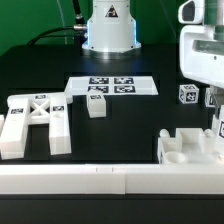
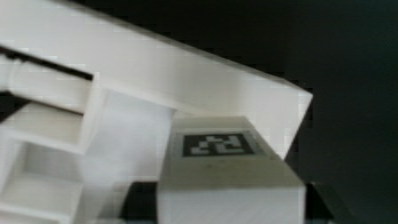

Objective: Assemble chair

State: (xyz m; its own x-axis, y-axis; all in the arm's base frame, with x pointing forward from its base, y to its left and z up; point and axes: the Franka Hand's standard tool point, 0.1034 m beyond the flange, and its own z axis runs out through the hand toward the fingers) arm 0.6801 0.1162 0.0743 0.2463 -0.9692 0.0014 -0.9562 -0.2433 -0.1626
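Hovering over the table's (image 1: pixel 60 70) edge on the exterior view's right, the gripper (image 1: pixel 214 100) hides its jaws; the wrist view shows they pinch a white block. The X-braced frame (image 1: pixel 35 120) lies by the opposite edge, the notched block (image 1: pixel 190 148) at the near edge.

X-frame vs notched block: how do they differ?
Place: the X-frame lies at the exterior view's left, the notched block at its right.
Shape: the X-frame has crossed braces with open gaps between its bars; the notched block is chunky, with recesses cut into its top.
Shared: both are white plastic and rest on the black table.
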